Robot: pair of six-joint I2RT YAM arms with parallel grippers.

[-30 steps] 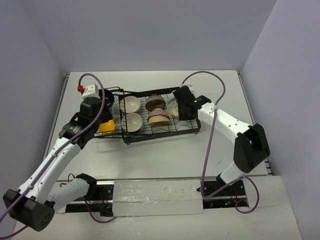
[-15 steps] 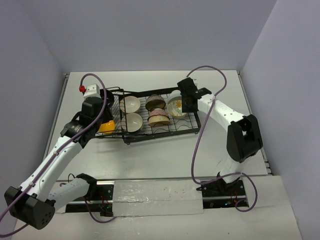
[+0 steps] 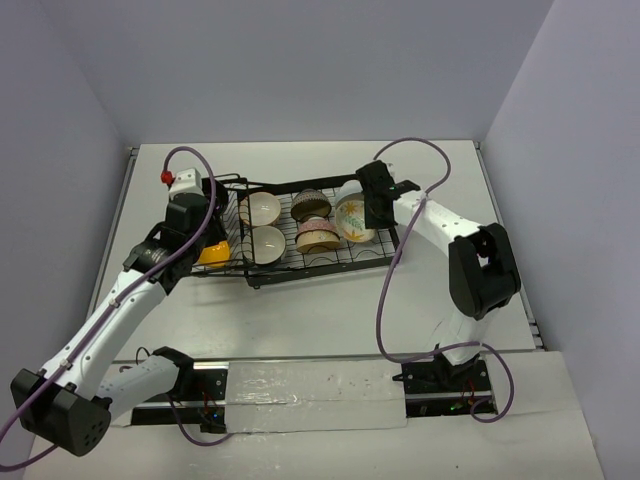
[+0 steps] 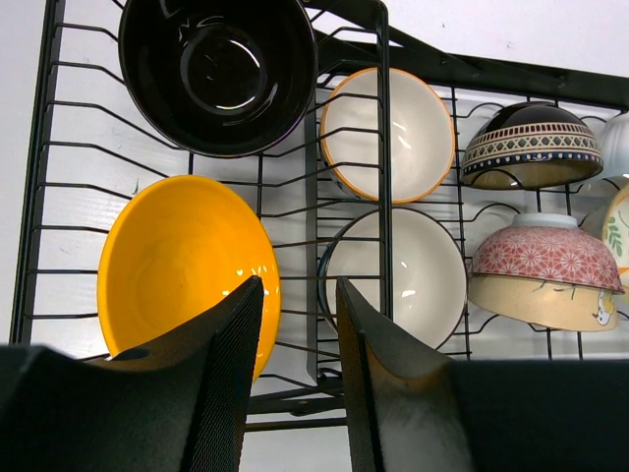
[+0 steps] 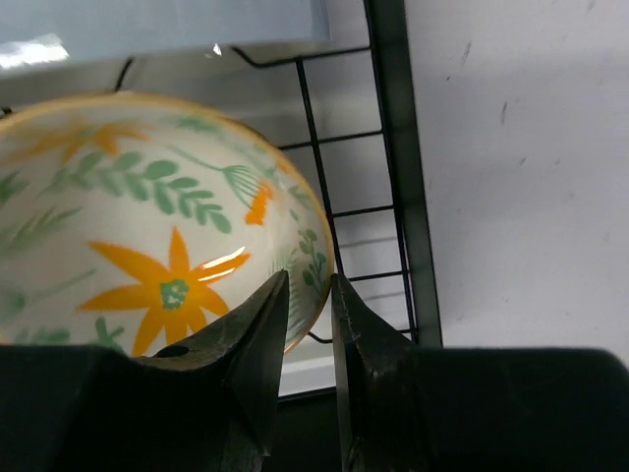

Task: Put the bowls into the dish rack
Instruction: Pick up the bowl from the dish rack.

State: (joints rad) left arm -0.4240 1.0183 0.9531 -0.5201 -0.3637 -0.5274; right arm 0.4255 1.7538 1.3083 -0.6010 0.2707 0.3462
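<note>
The black wire dish rack [image 3: 300, 266] holds several bowls. At its left end are a black bowl [image 4: 216, 69] and a yellow bowl [image 4: 182, 265], with two white bowls [image 4: 393, 133] beside them and two patterned bowls [image 4: 545, 261] upturned in the middle. My left gripper [image 4: 300, 280] hangs open and empty above the rack between the yellow bowl [image 3: 212, 252] and a white one. At the rack's right end my right gripper [image 5: 310, 275] is part open at the rim of a floral bowl [image 5: 147, 216], which leans tilted in the rack [image 5: 393, 98].
The rack sits at a slant mid-table. Bare white table [image 3: 330, 310] lies in front of it and to its right [image 5: 521, 177]. Grey walls close in the back and both sides. A purple cable [image 3: 415, 150] loops above the right arm.
The right arm's elbow has swung back toward the rack while its gripper stayed at the floral bowl, and the jaws narrowed a little. The left arm has barely shifted.
</note>
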